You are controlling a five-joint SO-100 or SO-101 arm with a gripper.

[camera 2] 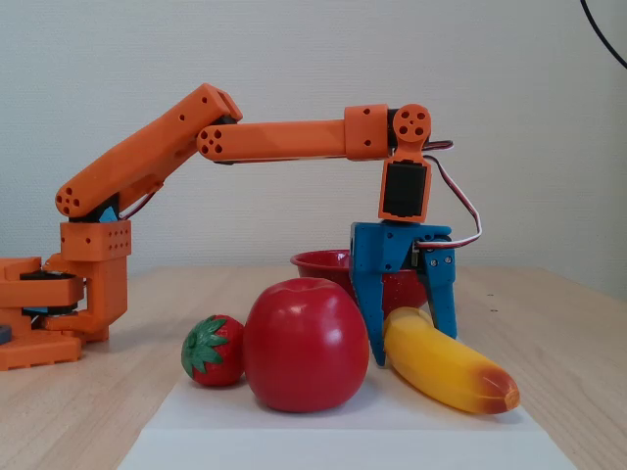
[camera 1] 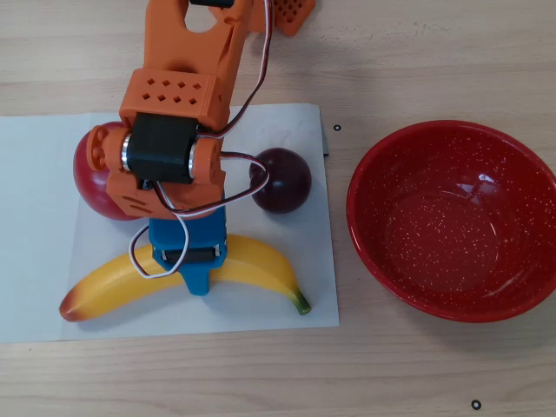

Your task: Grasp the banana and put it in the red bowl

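The grasp step is in hand. The banana (camera 1: 252, 265) lies on a white paper sheet (camera 1: 35, 174) near the front edge of the tabletop (camera 1: 408, 69) in the overhead view, orange-red tip pointing to the left edge. The gripper (camera 2: 409, 338) stands over its middle, jaws open and straddling it, one finger on each side, tips down at the paper in the fixed view. The red bowl (camera 1: 456, 221) sits empty toward the right edge, apart from the paper. Next, I judge, the jaws must close on the banana, then lift clear of the apple (camera 2: 306, 343) and dark plum (camera 1: 282, 180) before swinging right.

red bowl (camera 2: 323, 262) mostly behind hand (camera 2: 404, 338)
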